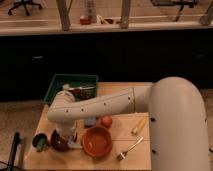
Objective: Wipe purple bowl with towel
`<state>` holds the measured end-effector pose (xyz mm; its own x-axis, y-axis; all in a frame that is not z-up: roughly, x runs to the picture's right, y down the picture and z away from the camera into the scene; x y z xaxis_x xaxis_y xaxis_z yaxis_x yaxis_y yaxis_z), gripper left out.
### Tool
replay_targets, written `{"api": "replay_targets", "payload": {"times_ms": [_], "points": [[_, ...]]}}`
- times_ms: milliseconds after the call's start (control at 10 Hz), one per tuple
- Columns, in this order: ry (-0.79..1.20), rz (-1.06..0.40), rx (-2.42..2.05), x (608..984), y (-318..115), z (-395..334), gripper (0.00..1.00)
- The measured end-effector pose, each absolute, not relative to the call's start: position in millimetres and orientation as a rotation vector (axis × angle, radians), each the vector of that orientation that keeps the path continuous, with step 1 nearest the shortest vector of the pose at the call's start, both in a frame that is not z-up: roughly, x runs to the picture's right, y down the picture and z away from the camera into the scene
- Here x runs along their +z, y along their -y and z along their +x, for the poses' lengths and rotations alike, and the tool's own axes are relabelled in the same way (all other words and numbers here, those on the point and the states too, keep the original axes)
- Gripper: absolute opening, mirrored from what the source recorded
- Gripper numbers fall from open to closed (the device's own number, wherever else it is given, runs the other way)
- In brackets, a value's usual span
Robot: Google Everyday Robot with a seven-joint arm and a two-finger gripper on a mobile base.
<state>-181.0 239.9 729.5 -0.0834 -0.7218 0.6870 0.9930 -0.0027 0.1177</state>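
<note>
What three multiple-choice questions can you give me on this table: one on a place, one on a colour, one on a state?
1. Where on the table is the gripper?
A. front left, at the purple bowl
B. back right corner
C. dead centre

2. What colour is the big bowl beside the purple bowl?
A. blue
B. orange
C. white

3. How does the fork lie?
A. flat on the table
B. propped inside a bowl
C. standing upright in a cup

Answers:
1 A: the arm bends down and ends at the purple bowl.
2 B: the big bowl is orange all over.
3 A: the fork rests on bare wood to the right of the big bowl.
</note>
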Motion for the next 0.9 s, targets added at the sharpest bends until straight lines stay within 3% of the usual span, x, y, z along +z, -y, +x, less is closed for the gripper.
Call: {"api": "replay_targets", "payload": {"times_ms": [400, 900], "points": [[0.684, -0.496, -1.591, 741.5, -216.5, -211.4, 0.0], [0.762, -0.463, -1.716, 732.2, -230.6, -259.0, 0.0]]}}
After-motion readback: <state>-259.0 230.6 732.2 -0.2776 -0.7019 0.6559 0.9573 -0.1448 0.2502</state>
